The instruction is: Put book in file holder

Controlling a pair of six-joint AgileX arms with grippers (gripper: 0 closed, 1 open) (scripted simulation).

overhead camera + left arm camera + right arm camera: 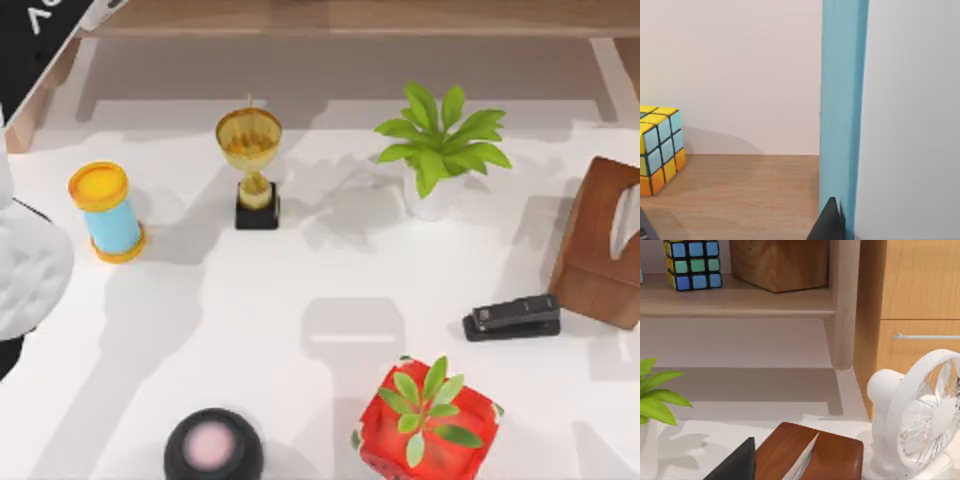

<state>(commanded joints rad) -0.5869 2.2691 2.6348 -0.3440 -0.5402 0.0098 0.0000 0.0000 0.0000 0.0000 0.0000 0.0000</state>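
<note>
A white table (pixel 250 320) carries soft grey shadows cast by what stands on it, and behind it, along the far edge past the gold trophy (pixel 250 165), runs a light wooden shelf (pixel 350 18) on pale wooden legs. In the right wrist view this shelf (pixel 735 300) holds a colour cube (pixel 692 264) beside a wooden box (pixel 780 262), and next to its leg stands a wooden cabinet (pixel 920 290) with a metal drawer handle (pixel 926 336). A plain pale wall (pixel 730 70) rises behind the shelf board, where the cube (pixel 659 149) throws a soft shadow.
</note>
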